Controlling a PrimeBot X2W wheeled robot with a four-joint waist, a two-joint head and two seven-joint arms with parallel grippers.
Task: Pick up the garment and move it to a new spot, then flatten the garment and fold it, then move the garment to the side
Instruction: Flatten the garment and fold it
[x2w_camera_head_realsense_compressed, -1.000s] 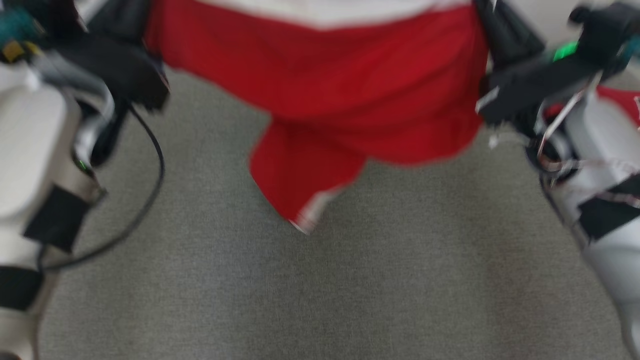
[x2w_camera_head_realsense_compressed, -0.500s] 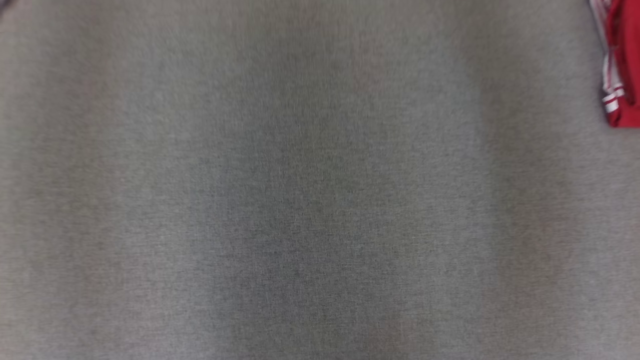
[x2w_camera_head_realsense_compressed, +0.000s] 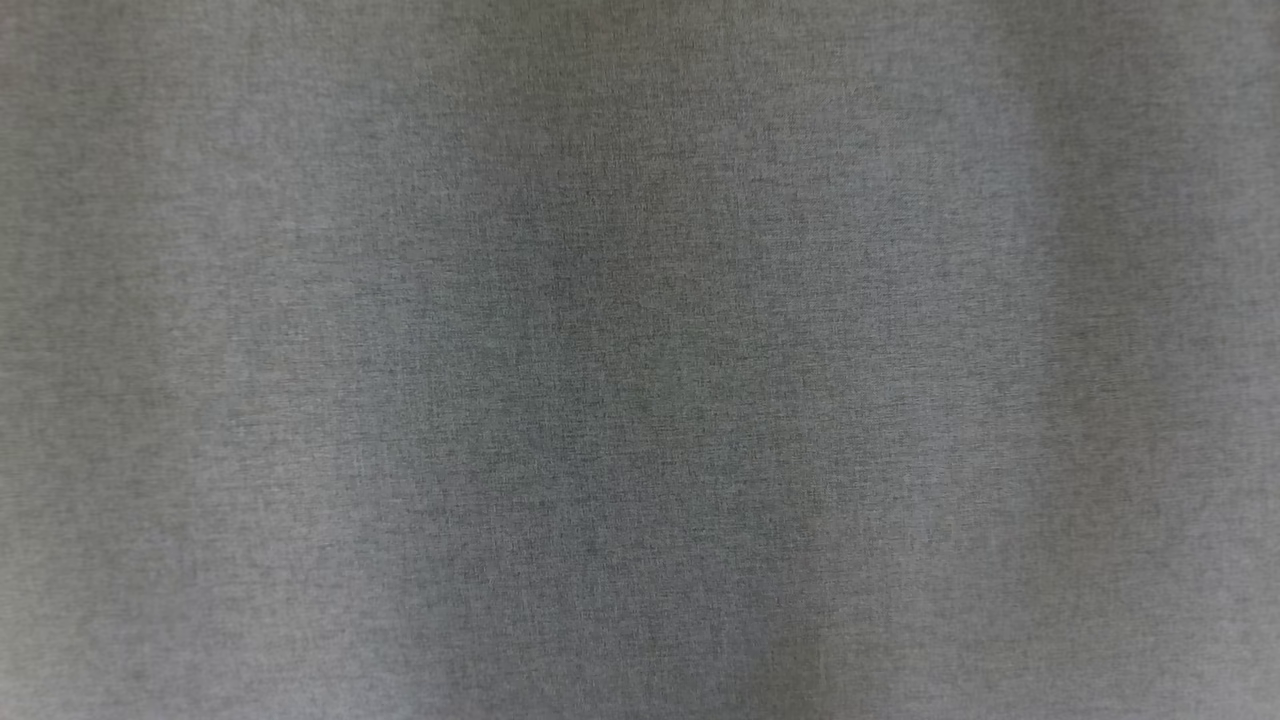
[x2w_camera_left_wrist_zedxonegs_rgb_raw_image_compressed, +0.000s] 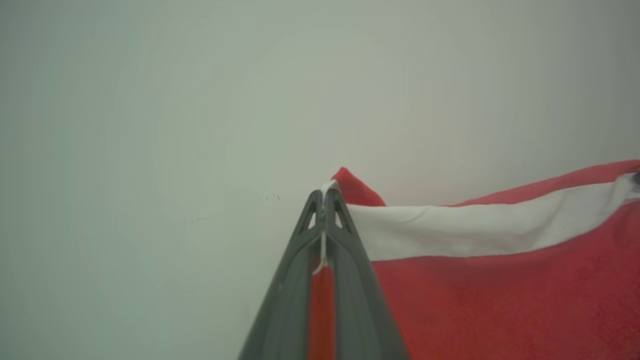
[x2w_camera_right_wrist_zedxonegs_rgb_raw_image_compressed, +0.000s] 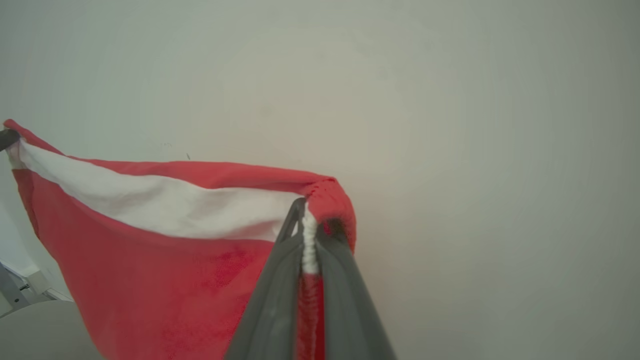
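Both clamped tight, left gripper (x2w_camera_left_wrist_zedxonegs_rgb_raw_image_compressed: 324, 200) and right gripper (x2w_camera_right_wrist_zedxonegs_rgb_raw_image_compressed: 306, 216) hold the garment (x2w_camera_left_wrist_zedxonegs_rgb_raw_image_compressed: 500, 300) stretched.

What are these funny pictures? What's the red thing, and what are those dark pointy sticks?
These pictures come from a robot with two arms. One is taken by a camera on its head, looking down at a plain grey surface. The other two are taken by little cameras on its wrists, each looking along that arm's fingers. The dark pointy sticks are those fingers. The left gripper is pinched shut on one end of a red garment with a white band. The right gripper is pinched shut on the other end. So the robot is holding the garment up in the air, stretched between its two grippers.
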